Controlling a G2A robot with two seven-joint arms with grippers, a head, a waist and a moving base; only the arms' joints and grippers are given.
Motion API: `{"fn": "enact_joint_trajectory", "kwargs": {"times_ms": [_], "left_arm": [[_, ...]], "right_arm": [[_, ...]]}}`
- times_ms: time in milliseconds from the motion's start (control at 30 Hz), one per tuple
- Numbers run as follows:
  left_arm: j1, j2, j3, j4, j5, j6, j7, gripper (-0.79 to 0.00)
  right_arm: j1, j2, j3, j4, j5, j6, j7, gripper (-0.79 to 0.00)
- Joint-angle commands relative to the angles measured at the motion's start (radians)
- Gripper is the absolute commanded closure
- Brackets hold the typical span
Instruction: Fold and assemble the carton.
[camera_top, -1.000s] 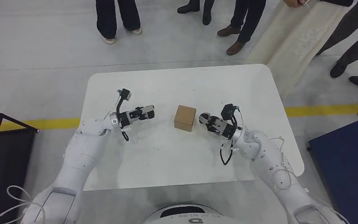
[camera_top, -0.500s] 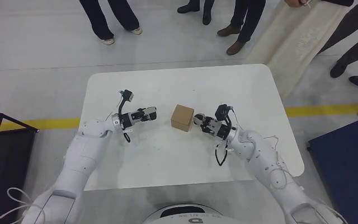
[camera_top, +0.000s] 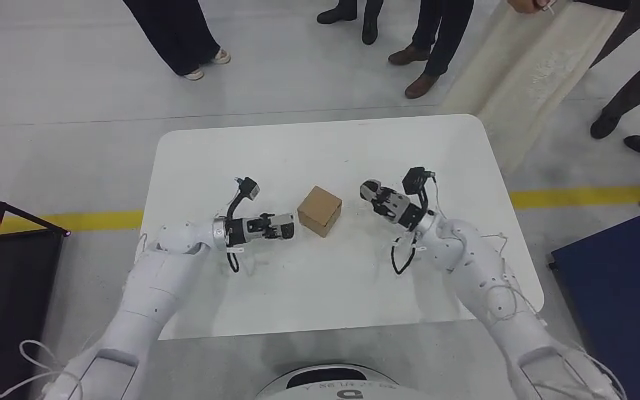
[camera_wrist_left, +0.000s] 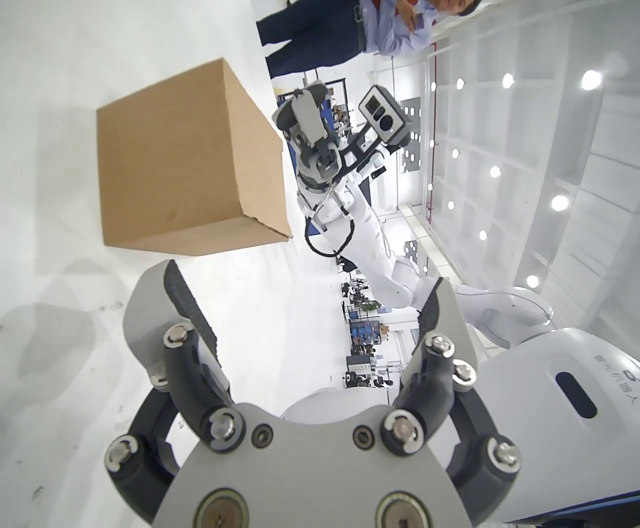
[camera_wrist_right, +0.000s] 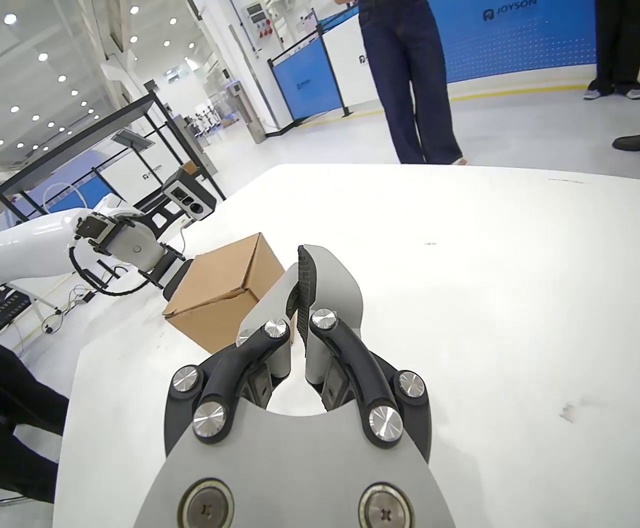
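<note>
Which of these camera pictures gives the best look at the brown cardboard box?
The left wrist view: the carton is large and unobstructed, with several faces plain. The top view shows the carton small, from above, on the table. The right wrist view shows the carton partly hidden behind the right gripper.

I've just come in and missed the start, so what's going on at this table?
A two-armed robot is working on a small brown carton that sits on the white table. The carton already looks folded into a closed box. Neither arm is holding it. The left gripper is open and close beside one side of the carton. The right gripper is shut and a little way off the opposite side.
</note>
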Motion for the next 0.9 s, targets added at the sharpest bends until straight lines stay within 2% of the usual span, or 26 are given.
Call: {"fn": "enact_joint_trajectory", "kwargs": {"times_ms": [0, 267, 400, 867], "left_arm": [[-0.013, -0.006, 0.018, 0.003, 0.010, 0.005, 0.023, -0.785], [-0.103, -0.044, 0.101, 0.078, 0.005, -0.012, 0.092, -0.785], [-0.140, -0.056, 0.119, 0.123, 0.012, -0.032, 0.125, -0.785], [-0.226, -0.083, 0.147, 0.212, 0.012, -0.069, 0.184, -0.785]], "right_arm": [[0.030, -0.012, -0.032, 0.037, 0.010, -0.010, 0.009, 0.000], [0.109, -0.041, -0.094, 0.156, 0.033, -0.082, 0.002, 0.000], [0.129, -0.047, -0.110, 0.194, 0.047, -0.158, 0.024, 0.000], [0.100, -0.027, -0.157, 0.129, 0.096, -0.158, 0.073, 0.000]]}}
